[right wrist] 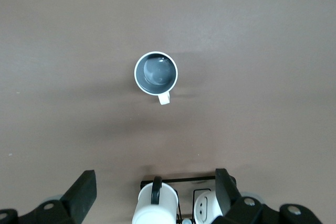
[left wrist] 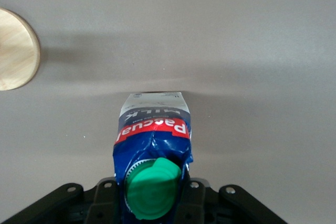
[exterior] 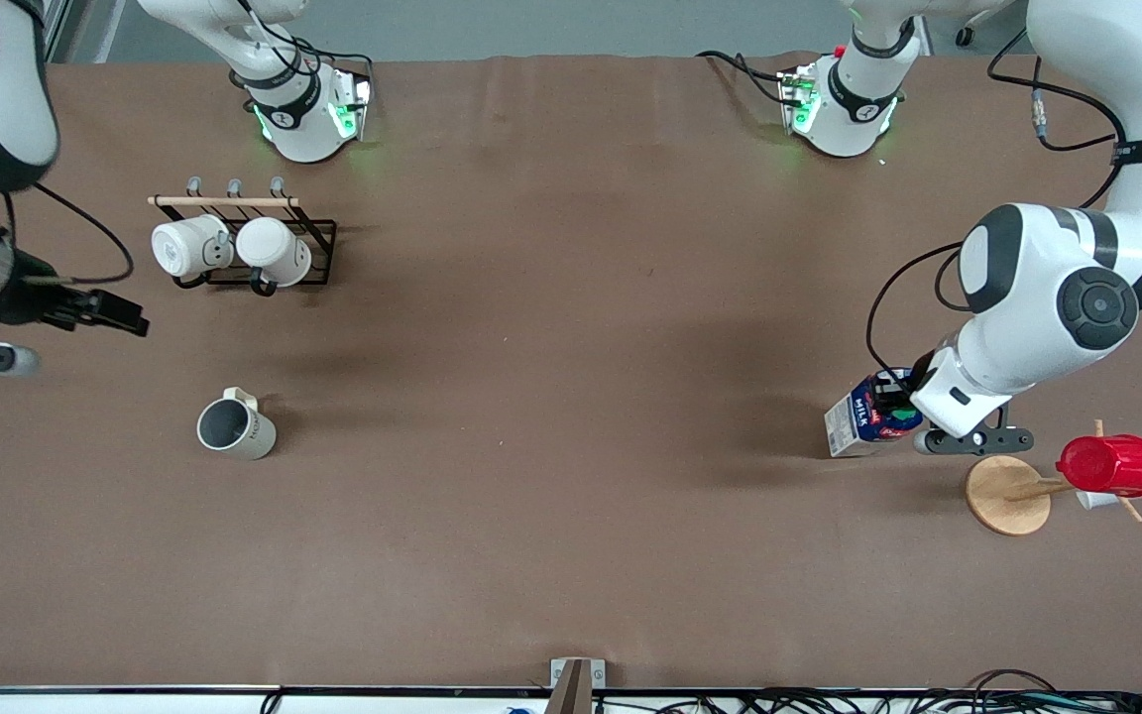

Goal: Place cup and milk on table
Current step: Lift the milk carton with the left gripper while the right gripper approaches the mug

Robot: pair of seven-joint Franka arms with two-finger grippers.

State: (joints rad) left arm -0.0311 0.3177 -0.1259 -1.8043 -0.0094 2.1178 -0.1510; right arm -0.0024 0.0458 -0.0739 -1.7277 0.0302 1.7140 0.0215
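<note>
The left end effector point(exterior: 896, 402) is clamped on the top of the milk point(exterior: 863, 416), which stands on the surface point(exterior: 571, 476) at the left arm's end. The front view shows the carton's white side panel and blue face, with the wrist hiding most of the grip. The left wrist view supplies what is hidden there: the green cap point(left wrist: 152, 190) and crumpled blue gable sit squeezed between the two dark fingers point(left wrist: 194, 203), with the red label band just under them. That view also catches the edge of a round wooden base point(left wrist: 16, 48) near the carton; the front view shows this base point(exterior: 1007, 494) belongs to a small wooden stand carrying a red ribbed cup point(exterior: 1111, 464), just beside the left end effector and nearer the front camera.

The right end effector point(right wrist: 155, 195) hangs with its fingers wide apart, holding nothing, and this arm is moving. Only its wrist view shows that gap clearly. Directly under it, that view looks straight down into the cup point(right wrist: 156, 72), upright on the surface, dark grey inside, handle pointing toward the black rack point(right wrist: 178, 182). In the front view the cup point(exterior: 234, 426) sits nearer the front camera than the rack point(exterior: 264, 248), where two white mugs point(exterior: 224, 248) hang.
</note>
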